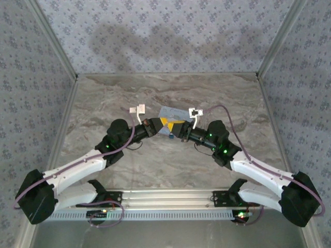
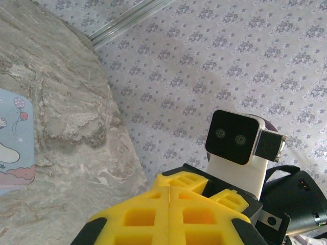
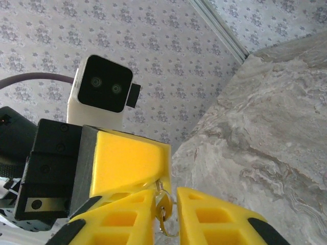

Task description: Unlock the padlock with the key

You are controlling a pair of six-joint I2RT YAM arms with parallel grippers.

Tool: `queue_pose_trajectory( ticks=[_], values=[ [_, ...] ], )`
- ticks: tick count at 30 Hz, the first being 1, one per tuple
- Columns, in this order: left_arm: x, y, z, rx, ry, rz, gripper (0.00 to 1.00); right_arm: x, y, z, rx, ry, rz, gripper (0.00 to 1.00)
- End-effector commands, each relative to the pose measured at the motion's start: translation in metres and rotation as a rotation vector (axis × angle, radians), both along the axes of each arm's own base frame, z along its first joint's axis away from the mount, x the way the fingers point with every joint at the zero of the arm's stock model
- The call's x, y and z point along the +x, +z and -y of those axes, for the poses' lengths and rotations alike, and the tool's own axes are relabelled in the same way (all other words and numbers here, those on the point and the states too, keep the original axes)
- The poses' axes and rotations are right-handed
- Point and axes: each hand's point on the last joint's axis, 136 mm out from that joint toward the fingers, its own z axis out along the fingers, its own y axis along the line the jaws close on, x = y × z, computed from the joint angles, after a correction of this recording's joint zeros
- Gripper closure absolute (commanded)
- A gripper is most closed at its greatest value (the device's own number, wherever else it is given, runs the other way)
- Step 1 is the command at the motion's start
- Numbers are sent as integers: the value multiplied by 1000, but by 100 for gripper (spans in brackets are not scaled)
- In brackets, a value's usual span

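Your left gripper [image 2: 168, 204] is fully closed, fingers pressed together. Your right gripper [image 3: 166, 196] is narrowly parted around a small metal key [image 3: 163, 213]; I cannot tell if it grips. The padlock [image 1: 170, 136], seemingly the dark blue speck, sits at frame centre just below both grippers, by the balloon-printed tin [image 1: 173, 113]. Open marble table [image 1: 103, 98] surrounds them.

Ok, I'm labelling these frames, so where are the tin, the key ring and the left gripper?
tin [image 2: 14, 145], left wrist view, its printed lid.
key ring [image 3: 163, 213], right wrist view, the metal loop.
left gripper [image 2: 168, 190], left wrist view, the seam between its closed fingertips.
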Motion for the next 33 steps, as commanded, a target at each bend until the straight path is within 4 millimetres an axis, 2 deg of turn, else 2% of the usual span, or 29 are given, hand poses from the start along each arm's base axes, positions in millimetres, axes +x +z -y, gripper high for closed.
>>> queue_pose_trajectory(
  ticks=[1, 3, 5, 7, 16, 19, 29, 30, 32, 33],
  values=[
    [-6, 19, -3, -56, -2, 47, 100, -2, 15, -4, 35, 18, 30, 83],
    [-5, 19, -3, -57, 0, 49, 100, -1, 14, -4, 39, 19, 24, 80],
    [-5, 20, -3, -59, 2, 50, 100, -2, 14, -7, 40, 30, 17, 67],
    [-5, 20, -4, -59, 5, 50, 100, -2, 14, -7, 44, 33, 17, 67],
    [-5, 19, -5, -63, 11, 50, 100, -2, 18, -8, 57, 35, 32, 94],
    [-5, 19, -6, -66, 11, 53, 100, -1, 19, -6, 61, 26, 35, 100],
    [-6, 12, -8, -59, 16, 43, 100, -2, 27, 6, 60, 2, 82, 100],
    [-6, 11, -9, -54, 22, 38, 92, -2, 27, 6, 54, 9, 84, 100],
    [-3, 6, -12, -30, 48, 21, 60, -3, 24, 8, 30, 7, 81, 100],
    [-2, 5, -14, -18, 61, 21, 54, -3, 22, 10, 22, 3, 80, 100]
  ],
)
